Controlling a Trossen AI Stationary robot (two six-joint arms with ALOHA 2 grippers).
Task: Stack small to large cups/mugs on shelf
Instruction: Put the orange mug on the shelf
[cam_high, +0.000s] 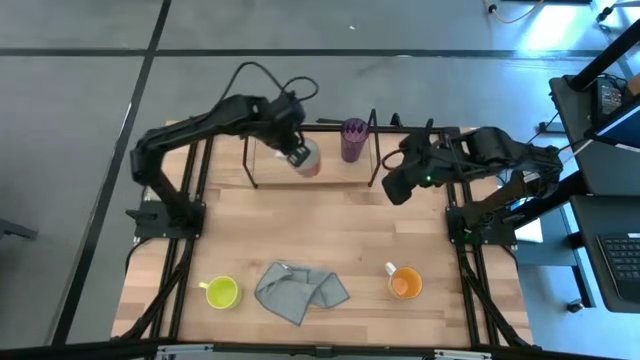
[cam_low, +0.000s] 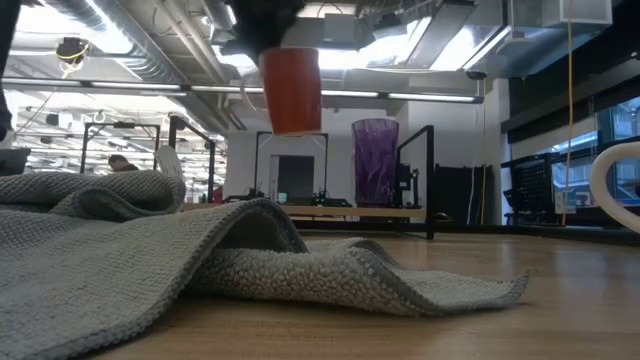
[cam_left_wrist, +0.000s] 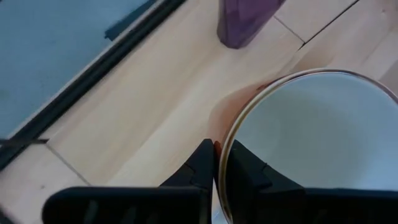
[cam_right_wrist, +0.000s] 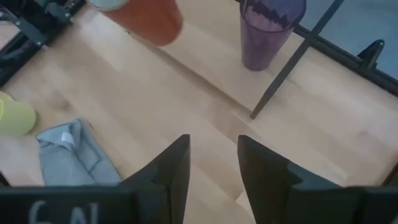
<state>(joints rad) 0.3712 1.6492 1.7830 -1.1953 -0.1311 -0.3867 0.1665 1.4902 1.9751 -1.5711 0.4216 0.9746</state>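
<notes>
Right now my left gripper (cam_high: 299, 156) sits at upper centre of the high view, above the shelf (cam_high: 262, 171), with its fingers (cam_left_wrist: 200, 168) pinched onto the rim of the red-orange mug with white inside (cam_high: 308, 160). From table height that mug (cam_low: 291, 88) hangs near the top of the frame, off the shelf's wooden base, its red-orange wall showing. Through my left wrist camera its pale interior (cam_left_wrist: 317, 137) fills the lower right, one finger outside the wall and one inside.

Just to its right the purple tumbler (cam_high: 353, 139) stands upright on the shelf, apart from the mug I hold.

My right gripper (cam_high: 398, 187) waits at the shelf's right end, right of centre in the high view, its fingers (cam_right_wrist: 173, 168) spread with nothing between them.

Along the lower part of the high view, left to right: the yellow-green mug (cam_high: 221, 292), the grey cloth (cam_high: 299, 292) and the orange mug (cam_high: 404, 283), all on the table (cam_high: 330, 230) and well apart from the shelf.
</notes>
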